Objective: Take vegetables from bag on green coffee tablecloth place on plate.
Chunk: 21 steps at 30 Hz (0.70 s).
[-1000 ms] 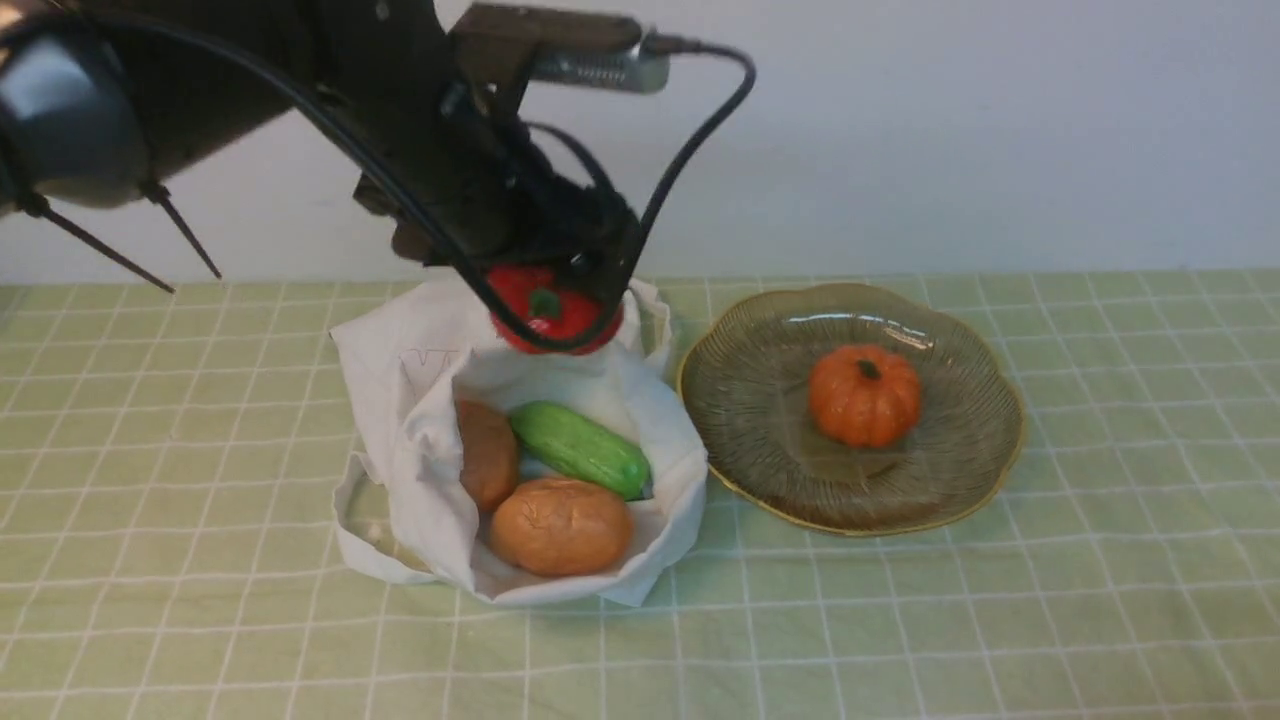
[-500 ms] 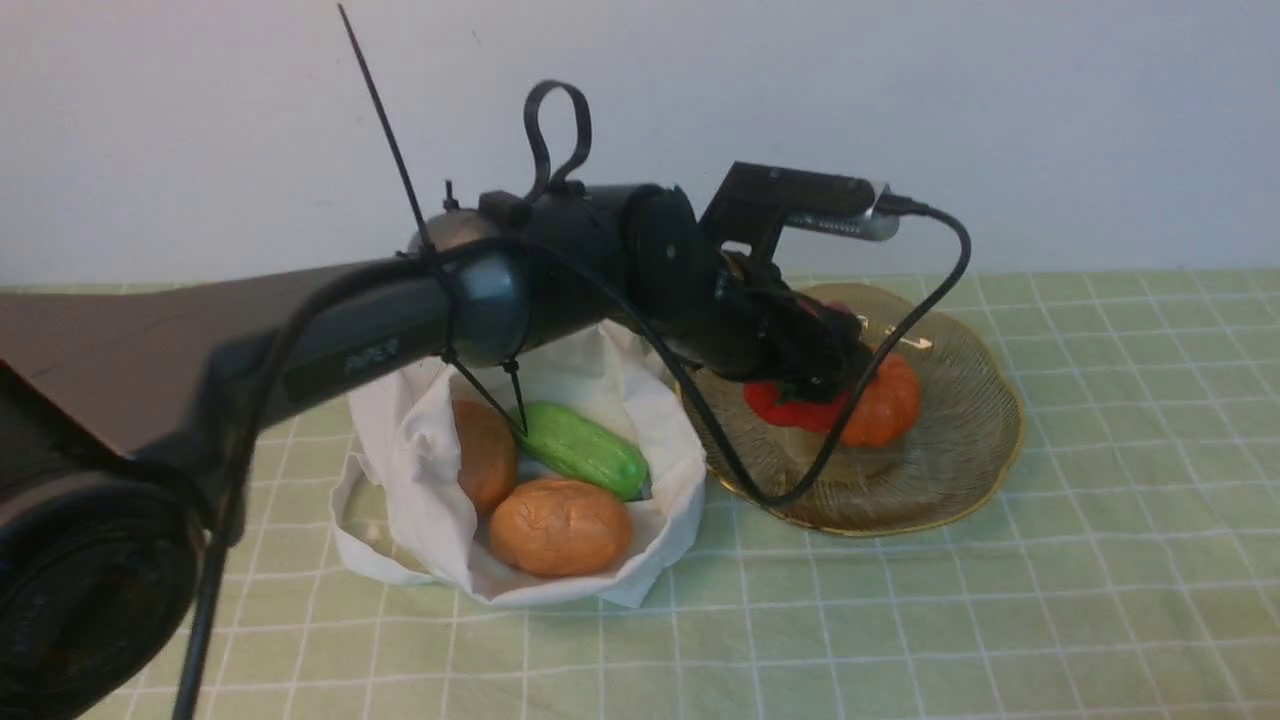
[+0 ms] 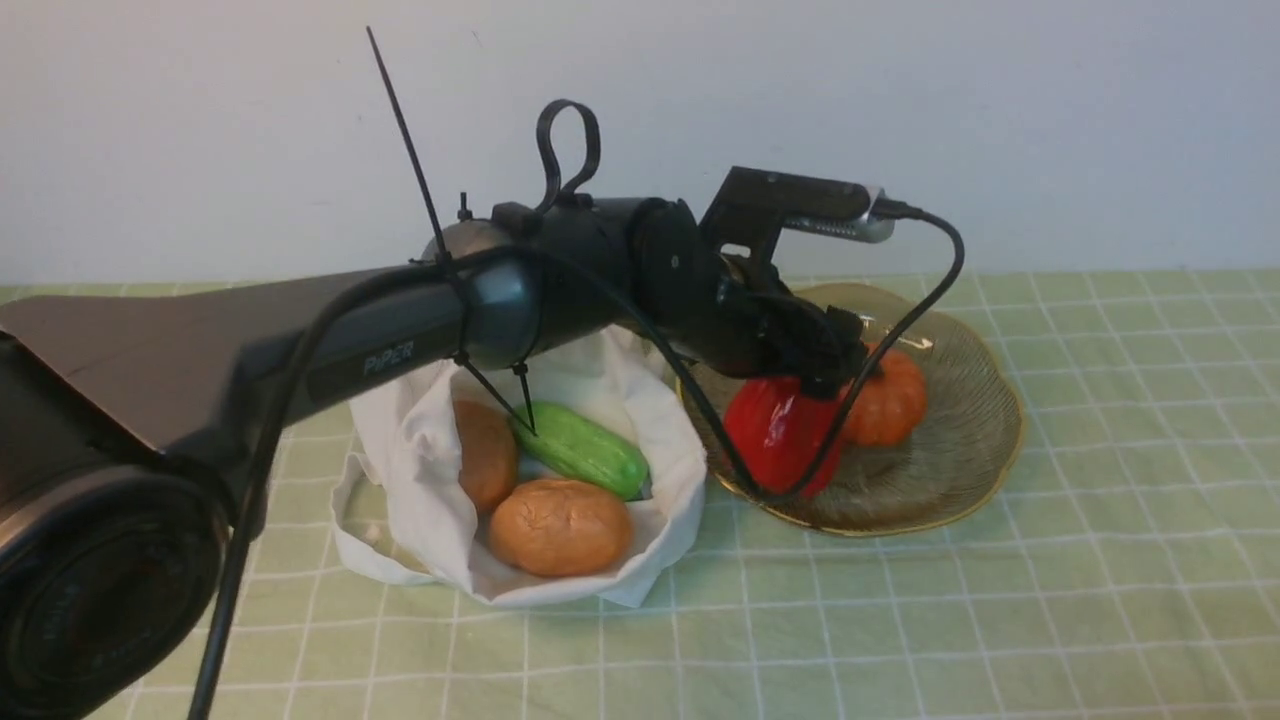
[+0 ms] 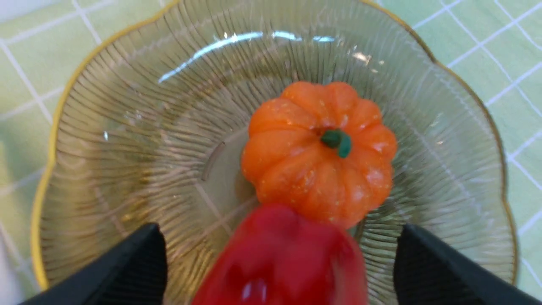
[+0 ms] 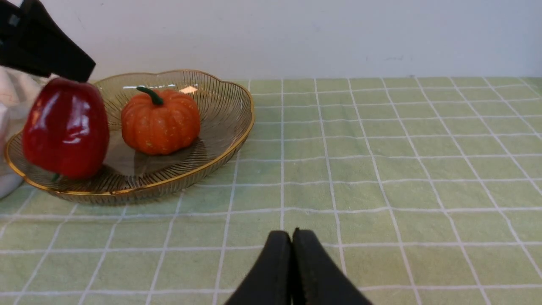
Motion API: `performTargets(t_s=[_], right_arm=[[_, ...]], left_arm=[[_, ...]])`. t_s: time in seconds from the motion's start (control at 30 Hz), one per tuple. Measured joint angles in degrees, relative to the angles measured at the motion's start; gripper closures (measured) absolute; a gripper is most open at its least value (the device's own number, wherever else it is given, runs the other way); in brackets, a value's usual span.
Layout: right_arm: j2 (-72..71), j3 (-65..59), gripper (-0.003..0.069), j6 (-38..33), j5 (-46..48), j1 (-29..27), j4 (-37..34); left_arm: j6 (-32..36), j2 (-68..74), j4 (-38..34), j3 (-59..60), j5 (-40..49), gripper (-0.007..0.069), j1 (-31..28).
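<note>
My left gripper point(image 3: 815, 372) hangs over the near-left part of the plate point(image 3: 960, 480) and is open. Its black fingers point(image 4: 139, 262) stand wide apart, with gaps to the red bell pepper point(image 4: 288, 258) between them. The pepper point(image 3: 775, 430) sits stem-down just under the jaws, against an orange pumpkin point(image 3: 890, 400). The white bag point(image 3: 420, 450) lies left of the plate and holds a green cucumber point(image 3: 580, 450) and two brown lumps point(image 3: 560, 525). My right gripper point(image 5: 292, 237) is shut and empty, low over the green tablecloth point(image 5: 381, 169), on the side of the plate point(image 5: 220, 144) away from the bag.
My left arm point(image 3: 400, 340) reaches across above the bag, with its cable point(image 3: 930, 290) looping down over the plate. A plain white wall point(image 3: 1000, 120) runs along the back of the table.
My left arm carried the pepper from above the bag to the plate. Its jaws stayed wide open, and the pepper dropped out onto the plate beside the pumpkin.
</note>
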State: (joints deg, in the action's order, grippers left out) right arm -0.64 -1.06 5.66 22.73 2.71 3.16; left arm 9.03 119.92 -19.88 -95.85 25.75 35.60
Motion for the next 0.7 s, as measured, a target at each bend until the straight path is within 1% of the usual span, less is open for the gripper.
performTargets(t_s=[0.1,0.17,0.23,0.27,0.33,0.37,0.4,0.53,0.57,0.6,0.7], right_arm=[[0.00,0.00,0.0674,0.00,0.00,0.00,0.00],[0.00,0.00,0.0674,0.00,0.00,0.00,0.00],[0.00,0.00,0.0674,0.00,0.00,0.00,0.00],[0.00,0.00,0.0674,0.00,0.00,0.00,0.00],[0.00,0.00,0.0674,0.00,0.00,0.00,0.00],[0.00,0.00,0.0674,0.00,0.00,0.00,0.00],[0.00,0.00,0.0674,0.00,0.00,0.00,0.00],[0.00,0.00,0.0674,0.00,0.00,0.00,0.00],[0.00,0.00,0.0674,0.00,-0.05,0.00,0.00],[0.00,0.00,0.0674,0.00,-0.05,0.00,0.00],[0.00,0.00,0.0674,0.00,-0.05,0.00,0.00]], left_arm=[[0.48,-2.39,1.62,-2.69,5.34,-0.0041,0.00],[0.59,-5.96,3.00,-5.95,12.60,0.0040,0.00],[0.59,-9.83,4.16,-9.75,19.58,0.0155,0.00],[0.59,-10.19,4.27,-10.11,21.04,0.0182,0.00],[0.59,-13.12,5.01,-12.90,27.05,0.0303,0.00],[0.59,-15.36,5.72,-14.69,30.84,0.0384,0.00],[0.82,-19.16,7.31,-16.93,38.73,0.0541,0.00],[1.05,-24.54,10.39,-17.46,44.80,0.0615,0.00],[1.05,-25.90,11.15,-17.34,45.35,0.0622,0.00],[1.05,-29.49,13.43,-16.02,45.98,0.0629,0.00],[1.05,-33.84,14.92,-12.48,46.02,0.0629,0.00]])
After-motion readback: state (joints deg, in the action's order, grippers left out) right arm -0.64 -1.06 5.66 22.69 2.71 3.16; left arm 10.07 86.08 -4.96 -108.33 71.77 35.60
